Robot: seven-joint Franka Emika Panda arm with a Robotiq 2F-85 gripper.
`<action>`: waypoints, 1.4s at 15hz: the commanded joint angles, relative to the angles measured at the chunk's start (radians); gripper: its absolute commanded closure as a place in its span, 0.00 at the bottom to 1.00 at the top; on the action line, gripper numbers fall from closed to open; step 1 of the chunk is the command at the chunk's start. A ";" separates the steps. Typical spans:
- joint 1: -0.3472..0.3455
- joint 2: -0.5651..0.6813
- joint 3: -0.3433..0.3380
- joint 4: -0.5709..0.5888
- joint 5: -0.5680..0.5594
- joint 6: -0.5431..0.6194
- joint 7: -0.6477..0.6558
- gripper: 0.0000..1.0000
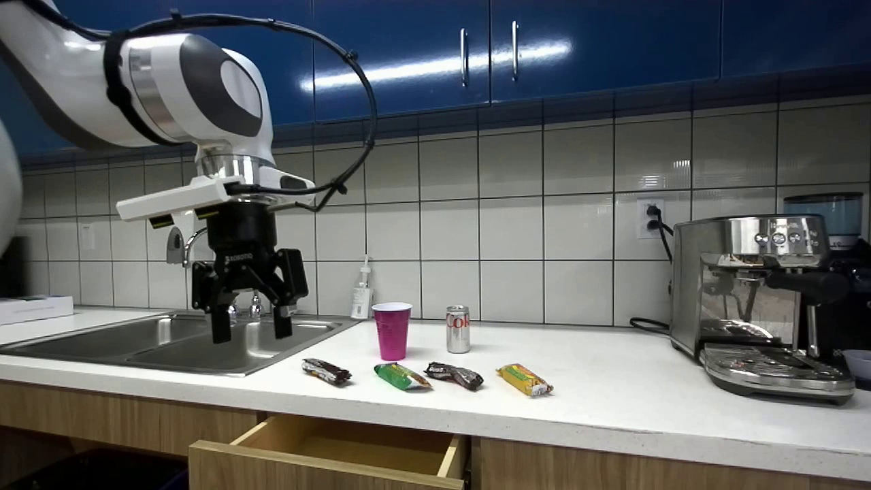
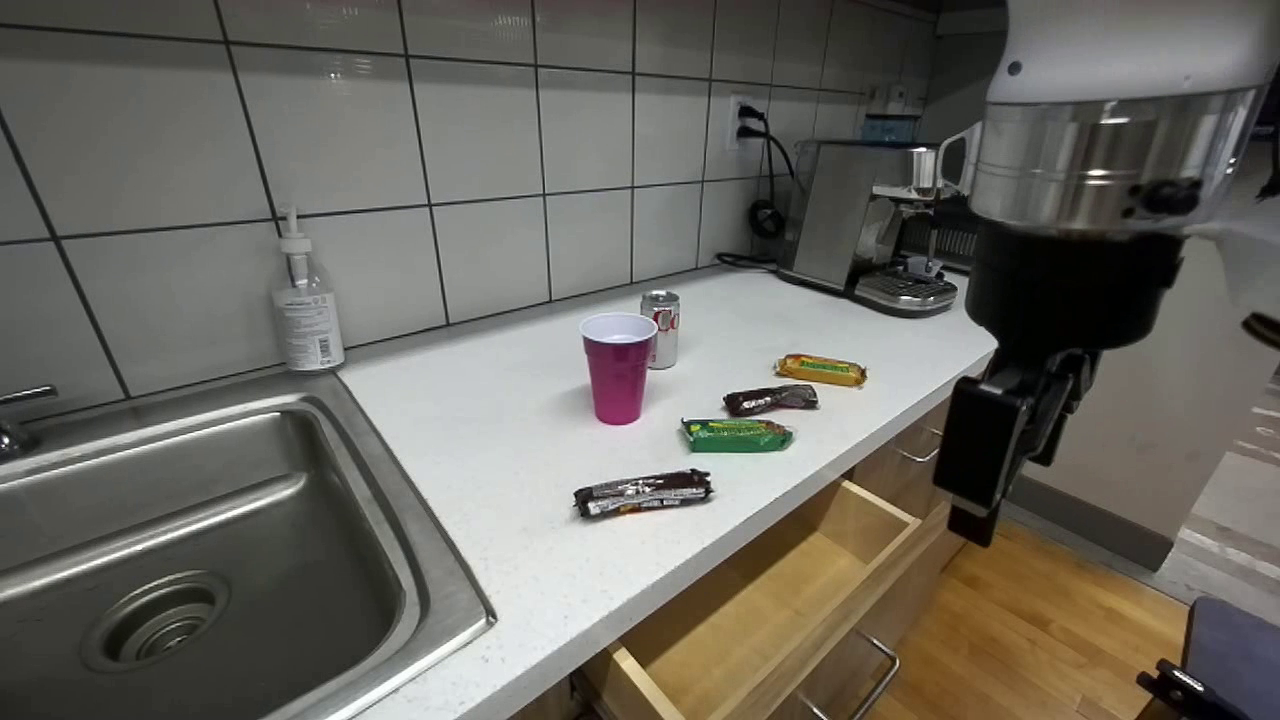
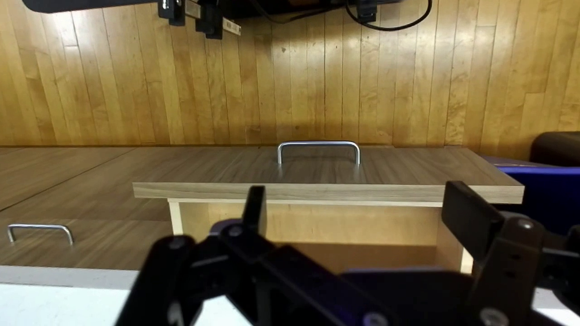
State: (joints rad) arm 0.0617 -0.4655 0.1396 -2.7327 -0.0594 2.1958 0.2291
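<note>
I see white worktop (image 1: 612, 381). Behind worktop: pale tiled wall (image 1: 510, 231), dark-jointed, electrical outlet (image 1: 644, 229) set in. High above worktop: glossy blue cabinets (image 1: 599, 41), upright metal handles (image 1: 515, 51), bright streak of reflected light (image 1: 408, 71). Sunk into worktop: steel sink (image 2: 435, 575). Under worktop: wood-grain cabinet fronts (image 1: 646, 469). Down in front of worktop: floor of narrow yellowish boards (image 3: 308, 90), shiny where light catches them. Past worktop's far end: plain grey wall (image 2: 1150, 430), dark skirting (image 2: 1100, 532) along foot.
</note>
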 commanded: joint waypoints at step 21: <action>-0.020 0.613 -0.110 0.215 -0.125 0.397 -0.037 0.00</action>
State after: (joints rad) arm 0.0360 0.0709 0.0428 -2.5811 -0.1485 2.5788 0.1851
